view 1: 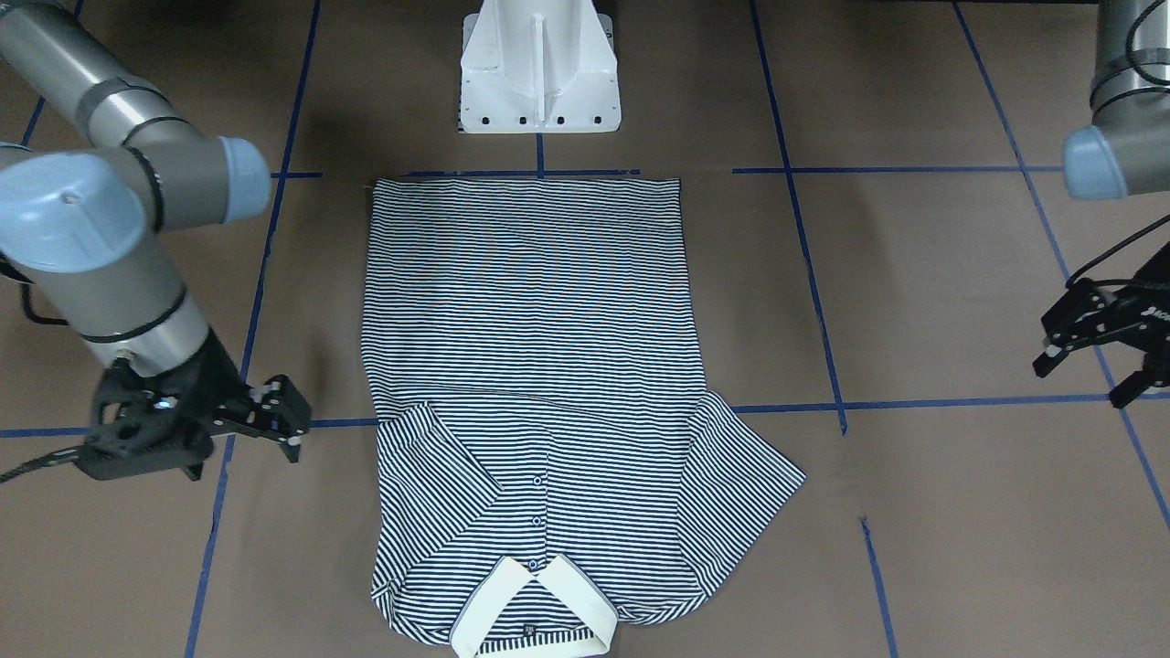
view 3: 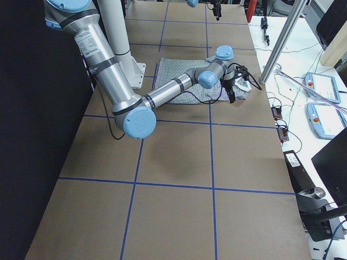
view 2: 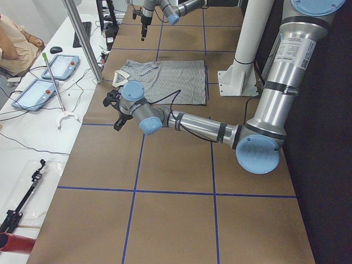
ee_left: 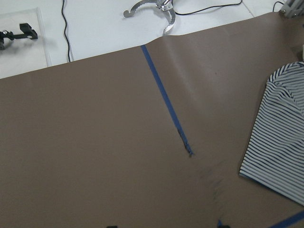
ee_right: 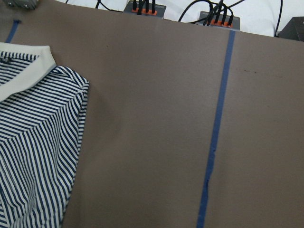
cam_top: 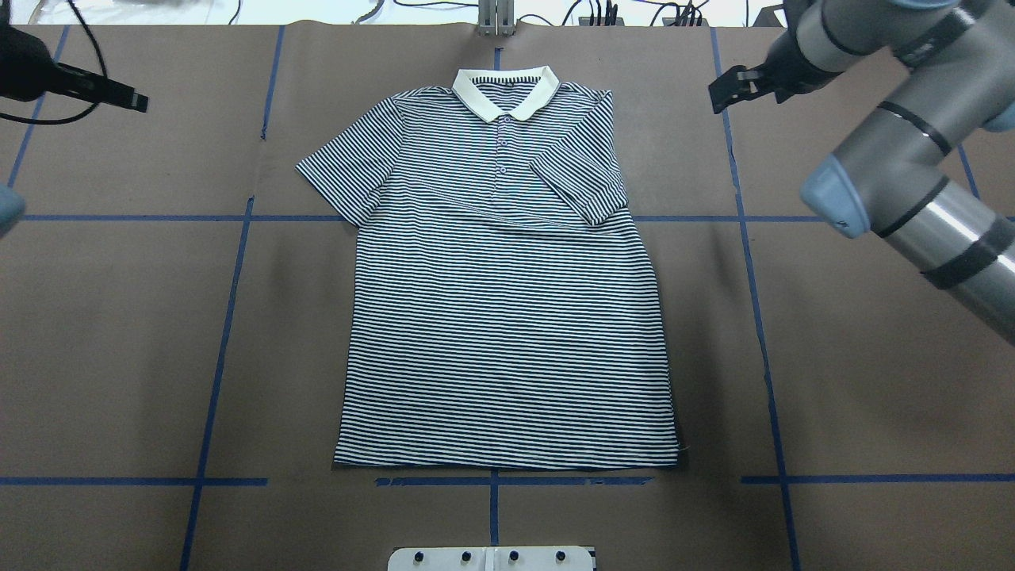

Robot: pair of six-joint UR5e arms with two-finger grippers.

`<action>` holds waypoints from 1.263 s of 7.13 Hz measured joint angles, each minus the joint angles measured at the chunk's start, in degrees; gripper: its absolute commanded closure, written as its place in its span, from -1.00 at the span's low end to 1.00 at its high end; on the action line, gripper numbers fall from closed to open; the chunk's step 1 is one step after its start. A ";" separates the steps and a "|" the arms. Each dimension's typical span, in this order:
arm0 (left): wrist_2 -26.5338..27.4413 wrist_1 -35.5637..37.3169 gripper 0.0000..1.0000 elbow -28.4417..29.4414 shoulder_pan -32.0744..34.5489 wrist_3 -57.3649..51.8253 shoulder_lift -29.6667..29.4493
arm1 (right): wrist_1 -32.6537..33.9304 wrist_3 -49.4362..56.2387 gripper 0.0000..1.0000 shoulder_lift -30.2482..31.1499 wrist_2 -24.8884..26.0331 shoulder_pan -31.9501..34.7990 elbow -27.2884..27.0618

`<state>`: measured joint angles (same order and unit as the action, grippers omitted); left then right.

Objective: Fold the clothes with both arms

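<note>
Polo shirt: The striped polo shirt (cam_top: pixel 507 317) lay flat and front-up on the brown table (cam_top: pixel 119 357), straight out from the white pedestal base (view 1: pixel 539 82).
Hem: It was the edge nearest the base, just beyond a line of blue tape (view 1: pixel 539 172).
Collar: The cream collar (cam_top: pixel 507 91) sat at the end farthest from the base, with the placket buttoned.
Sleeves: On the robot's right, the right-side sleeve (cam_top: pixel 579 178) was turned in over the chest. The left-side sleeve (cam_top: pixel 341 174) was spread out on the table.
Left gripper: The left gripper (view 1: pixel 1079 382) hung far from the base on the robot's left, above bare table. Its jaws were wide apart and empty.
Right gripper: The right gripper (view 1: pixel 297 429) hovered far from the base on the robot's right, clear of the cloth. It held nothing. Its jaws appeared parted, though the angle made the gap hard to judge.
Arms: The left arm (view 1: pixel 1120 100) and right arm (view 1: pixel 110 210) reached out on either side of the base.
</note>
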<state>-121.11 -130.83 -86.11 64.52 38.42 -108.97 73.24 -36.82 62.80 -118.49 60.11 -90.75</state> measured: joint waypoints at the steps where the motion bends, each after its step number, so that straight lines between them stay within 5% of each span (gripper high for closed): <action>1: 4.53 -0.02 -0.24 1.21 -4.35 6.39 -2.44 | -0.02 2.11 -1.00 2.48 -1.70 1.60 -1.56; 4: 14.54 -0.19 -0.14 9.05 -12.06 15.07 -9.83 | -0.10 3.19 -1.00 4.33 -2.38 2.51 -2.46; 9: 21.67 -6.31 -0.06 21.29 -17.27 24.12 -15.54 | -0.11 3.16 -1.00 4.88 -2.20 2.56 -2.59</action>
<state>-99.44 -137.14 -64.82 47.25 62.54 -124.51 73.13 -33.66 67.68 -120.69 62.67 -93.34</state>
